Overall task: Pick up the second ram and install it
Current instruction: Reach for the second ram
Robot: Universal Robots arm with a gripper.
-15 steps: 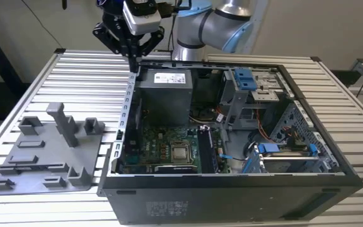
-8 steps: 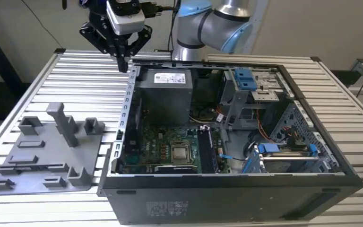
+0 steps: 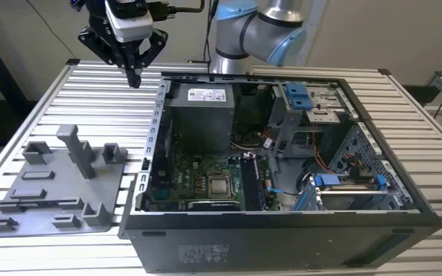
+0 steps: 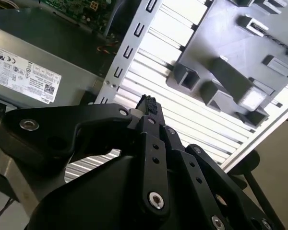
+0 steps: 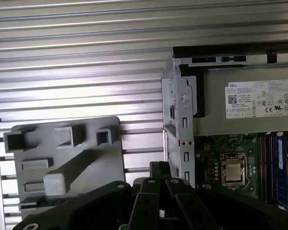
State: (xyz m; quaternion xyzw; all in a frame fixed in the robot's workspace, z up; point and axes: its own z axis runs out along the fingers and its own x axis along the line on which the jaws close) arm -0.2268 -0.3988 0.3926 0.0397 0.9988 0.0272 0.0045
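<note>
My gripper (image 3: 134, 79) hangs high over the slatted table, beyond the far left corner of the open computer case (image 3: 156, 103). Its black fingers are pressed together with nothing between them, which also shows in the first wrist view (image 5: 159, 168) and the second wrist view (image 4: 147, 103). A thin dark strip that looks like the second ram (image 5: 53, 203) lies along a slot of the grey holder tray (image 5: 110, 158), well apart from the gripper. On the motherboard, the memory slots (image 3: 250, 183) beside the processor hold a dark stick.
The grey holder tray (image 3: 113, 190) with upright posts lies on the table at the exterior view's left of the case. The grey power-supply box (image 3: 199, 112) fills the case's far left corner. Drive cages with blue clips (image 3: 298, 95) stand to its right. The table's edges are near the tray.
</note>
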